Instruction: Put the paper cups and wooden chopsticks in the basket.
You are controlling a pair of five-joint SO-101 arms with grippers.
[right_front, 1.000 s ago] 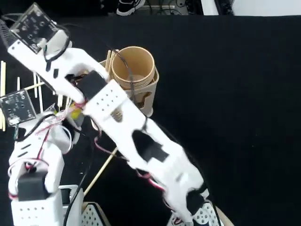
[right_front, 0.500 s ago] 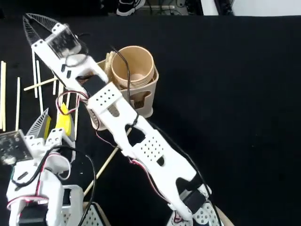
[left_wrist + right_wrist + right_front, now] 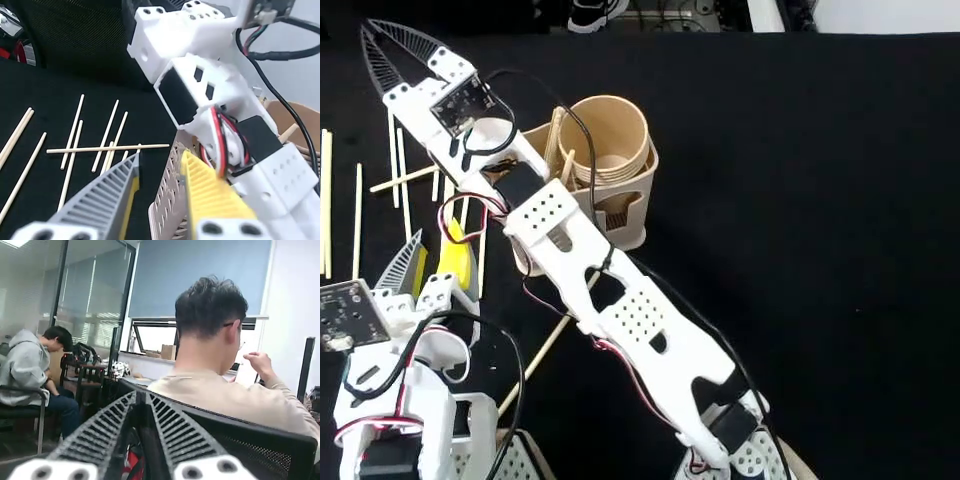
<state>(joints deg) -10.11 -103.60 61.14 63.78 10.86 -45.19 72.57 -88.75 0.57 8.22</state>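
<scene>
Right of the basket [image 3: 632,215] the black table [image 3: 820,250] is wide open. Left of it, the right arm [image 3: 550,215] and loose chopsticks [image 3: 400,182] block the way.

A black table in an office room.
The table [image 3: 840,220] has a black cloth on it. Just past its far edge there is a dark shoe [image 3: 595,12] with a white sole. Out in the room stands a black chair [image 3: 250,445] with a net back. Farther off, a big blue blind [image 3: 200,270] hangs above a window [image 3: 155,338]. A small brown box [image 3: 168,352] sits by that window.
</scene>
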